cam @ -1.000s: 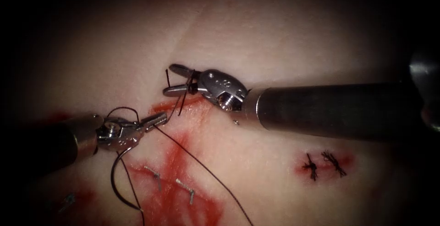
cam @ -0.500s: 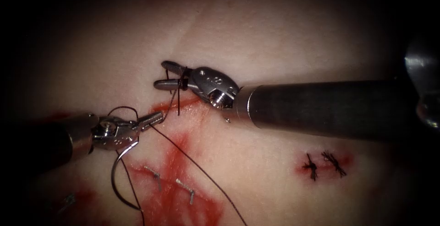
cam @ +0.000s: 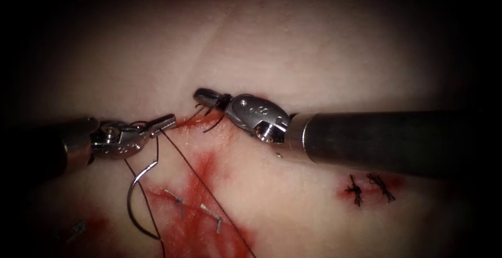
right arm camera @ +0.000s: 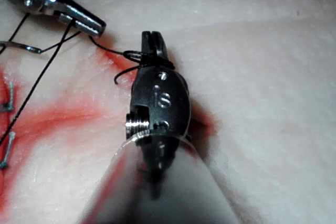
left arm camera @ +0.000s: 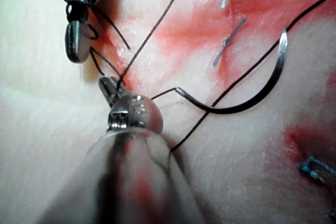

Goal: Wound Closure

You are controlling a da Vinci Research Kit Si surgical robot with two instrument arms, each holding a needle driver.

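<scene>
- Two grippers share one thread (cam: 198, 171): left gripper (cam: 166, 122) clamps it beside the cut (cam: 201, 119).
- Right gripper (cam: 205, 97), closed, carries loops; tension should stay even.
- Needle (cam: 135, 198) lies free on tissue (cam: 314, 43), left of the cut.

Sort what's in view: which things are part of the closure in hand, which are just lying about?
In play:
left tool, shut on the thread
right tool, shut with thread wound round its jaws
needle, lying free on the tissue, left of the cut, held by neither tool

Lying about:
finished black stitches, right side
red fluid
</scene>
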